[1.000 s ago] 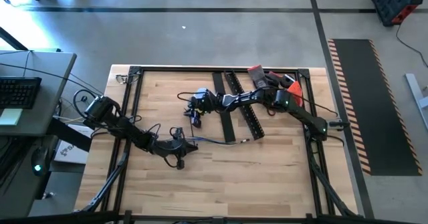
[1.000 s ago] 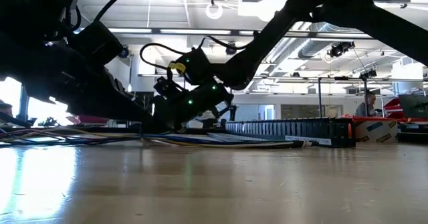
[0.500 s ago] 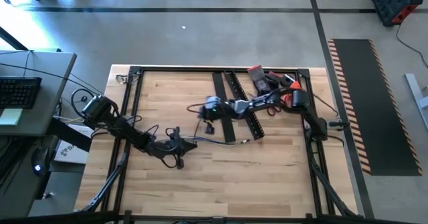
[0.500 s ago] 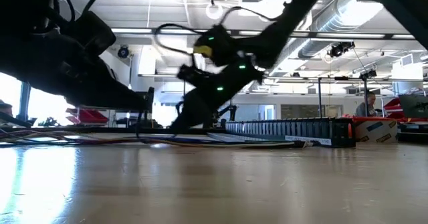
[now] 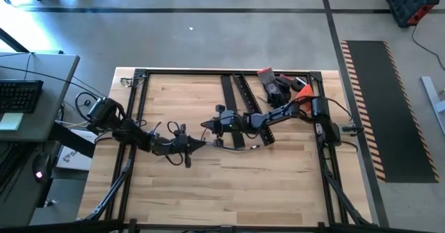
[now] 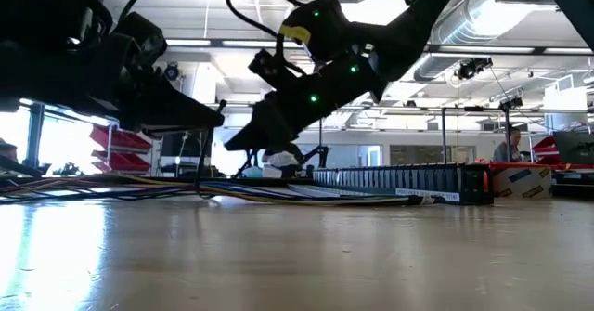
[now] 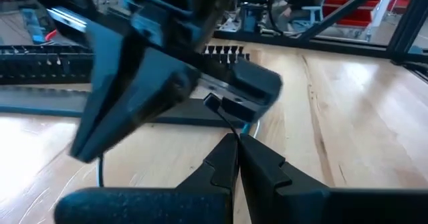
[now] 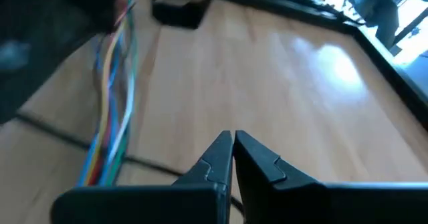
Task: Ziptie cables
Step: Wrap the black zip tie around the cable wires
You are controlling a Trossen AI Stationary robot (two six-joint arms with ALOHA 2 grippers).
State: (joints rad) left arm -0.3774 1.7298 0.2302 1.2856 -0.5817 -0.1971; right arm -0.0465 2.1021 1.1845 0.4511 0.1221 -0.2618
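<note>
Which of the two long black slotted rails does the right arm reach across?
The longer, slanted rail nearer the gloves; the shorter rail lies beside it toward the left arm.

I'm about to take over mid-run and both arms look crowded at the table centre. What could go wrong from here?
1. The left gripper and right gripper sit close together: a collision seems possible.
2. Both jaws are shut above the cables, most of which lie loose on the table, so only the thin one in the left jaws seems held.
3. The right arm reaches over the black rails and might snag them.
</note>
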